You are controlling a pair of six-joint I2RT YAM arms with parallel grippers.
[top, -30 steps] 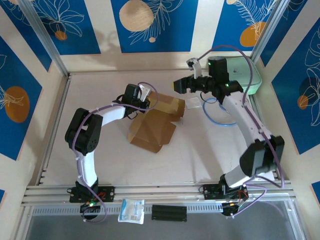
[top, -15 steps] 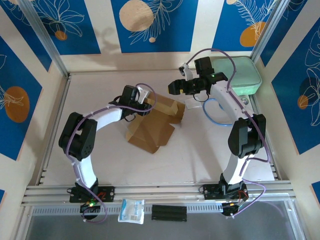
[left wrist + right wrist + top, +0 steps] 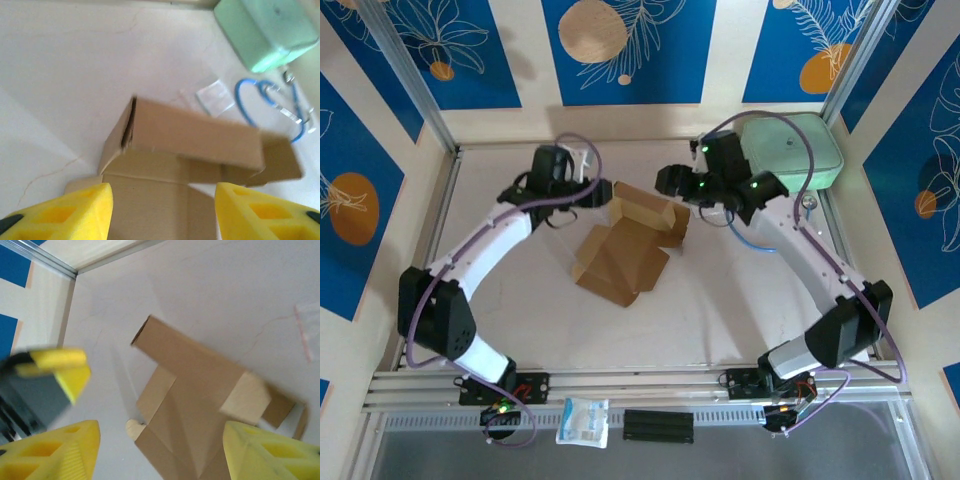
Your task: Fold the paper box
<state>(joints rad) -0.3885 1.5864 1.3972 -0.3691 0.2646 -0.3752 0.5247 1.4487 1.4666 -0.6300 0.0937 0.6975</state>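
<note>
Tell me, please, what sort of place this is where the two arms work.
Most likely a small robot test cell: a left arm and a right arm bolted to an aluminium rail at the edge of a white table, fenced by panels printed with blue leaf patterns.

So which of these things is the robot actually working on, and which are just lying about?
Part of the job:
brown cardboard box

Just lying about:
green case
blue cord
clear plastic bag
white packet
black strip
</note>
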